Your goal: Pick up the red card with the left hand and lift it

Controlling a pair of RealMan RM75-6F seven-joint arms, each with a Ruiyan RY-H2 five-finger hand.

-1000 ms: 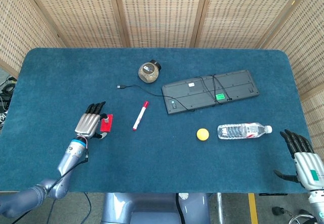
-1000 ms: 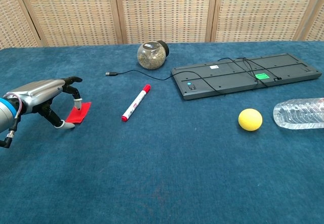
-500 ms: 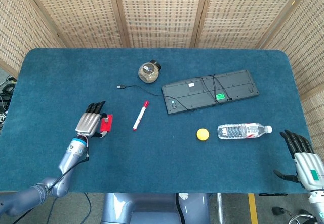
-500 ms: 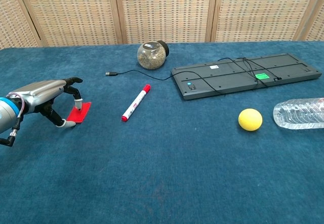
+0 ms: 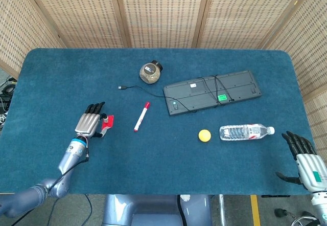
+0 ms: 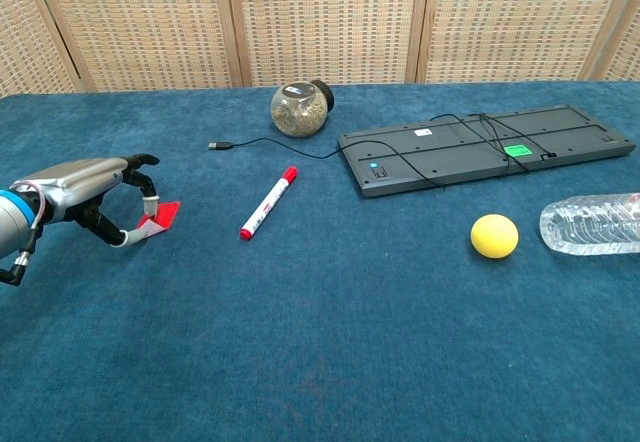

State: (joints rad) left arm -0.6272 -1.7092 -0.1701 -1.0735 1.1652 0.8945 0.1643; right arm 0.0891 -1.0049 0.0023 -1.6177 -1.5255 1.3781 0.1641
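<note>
Left hand (image 6: pixel 75 187) low over blue surface (image 6: pixel 320 362), far left; fingers (image 6: pixel 140 177) curled down, thumb and a fingertip pinching red card (image 6: pixel 160 216). Card bent, outer edge flat on surface; cannot tell whether near edge, by thumb, touches surface. Same hand (image 5: pixel 89 123) and card (image 5: pixel 106 123) seen from head view, card mostly visible beside fingers. Just right of fingers: red-capped marker (image 6: pixel 268 203) lying flat. Farther right and back: tipped jar (image 6: pixel 299 108), then black cable (image 6: pixel 260 146) running to overturned keyboard (image 6: pixel 485 147). Right again: yellow ball (image 6: pixel 494 235), plastic bottle (image 6: pixel 592 223) on its side. Far right, head view only: right hand (image 5: pixel 306 159) off surface edge, fingers spread, holding nothing.
</note>
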